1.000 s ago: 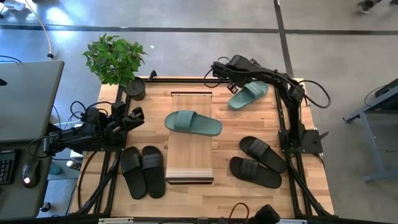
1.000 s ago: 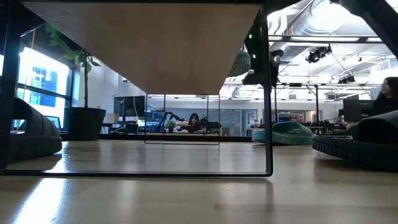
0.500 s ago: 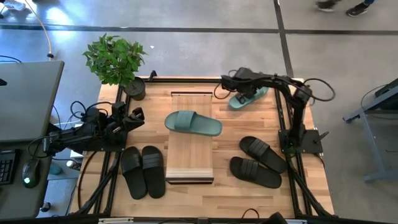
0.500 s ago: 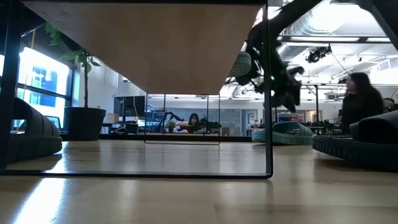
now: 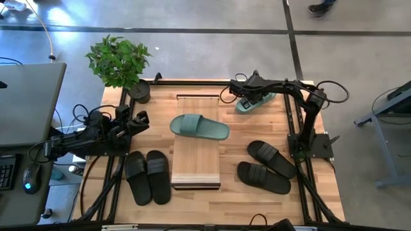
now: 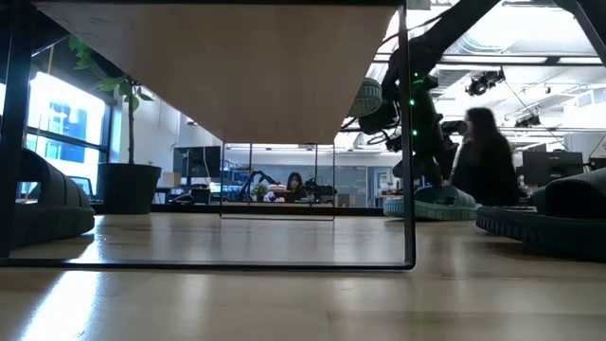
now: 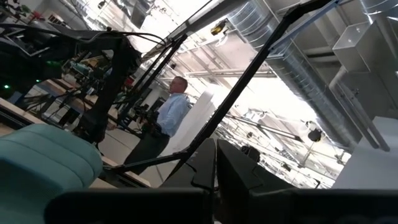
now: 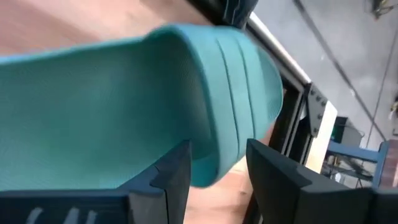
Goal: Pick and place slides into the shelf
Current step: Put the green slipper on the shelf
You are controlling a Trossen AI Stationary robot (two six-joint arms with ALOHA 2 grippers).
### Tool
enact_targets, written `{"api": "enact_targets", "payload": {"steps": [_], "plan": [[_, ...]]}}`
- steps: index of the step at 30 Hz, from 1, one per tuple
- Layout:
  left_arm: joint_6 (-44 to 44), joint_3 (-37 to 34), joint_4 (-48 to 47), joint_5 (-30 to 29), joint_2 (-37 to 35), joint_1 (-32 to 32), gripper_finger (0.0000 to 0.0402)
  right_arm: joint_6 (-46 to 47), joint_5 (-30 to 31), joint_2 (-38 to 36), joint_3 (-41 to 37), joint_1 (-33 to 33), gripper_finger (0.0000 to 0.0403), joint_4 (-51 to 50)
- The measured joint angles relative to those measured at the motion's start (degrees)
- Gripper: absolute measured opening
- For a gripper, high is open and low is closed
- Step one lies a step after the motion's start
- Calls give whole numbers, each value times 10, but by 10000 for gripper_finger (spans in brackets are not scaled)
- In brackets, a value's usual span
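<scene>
One sage green slide (image 5: 200, 126) lies across the shelf (image 5: 196, 163), whose plank top runs down the table's middle. The other green slide (image 5: 255, 101) rests sole-down at the table's far right. My right gripper (image 8: 217, 180) is open and low over it, slanting down, and the edge of the slide's strap (image 8: 214, 155) reaches in between the two fingers. One black pair (image 5: 148, 177) lies at the near left, another black pair (image 5: 270, 167) at the near right. At the left edge my left gripper (image 5: 140, 120) waits, shut, holding nothing. My right gripper has its fingers (image 8: 173, 171) on either side of the strap's edge (image 8: 217, 163) on the far right green slide, coming from above at a slant. I cannot tell whether they touch it. The slide lies flat on the table.
A potted plant (image 5: 120, 64) stands at the far left corner. Black frame posts (image 6: 409, 142) of the shelf stand on the table. A person (image 6: 483, 161) moves in the room behind the table.
My right gripper has come down from above the table's far edge toward the green slide at the far right and now stands over its strap, open as before. The slide has stayed put. A person has walked across the room behind.
</scene>
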Motion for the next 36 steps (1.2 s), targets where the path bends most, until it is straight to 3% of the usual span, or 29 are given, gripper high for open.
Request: {"api": "enact_targets", "payload": {"steps": [6, 18, 25, 36], "plan": [[0, 0, 0, 0, 0, 0, 5, -7, 16, 0, 0, -13, 144, 4], [0, 0, 0, 0, 0, 0, 5, -15, -7, 0, 0, -35, 144, 20], [-1, 0, 0, 0, 0, 0, 5, -26, -13, 0, -47, -35, 144, 34], [-1, 0, 0, 0, 0, 0, 5, 0, 38, 0, -89, -28, 144, 41]]}}
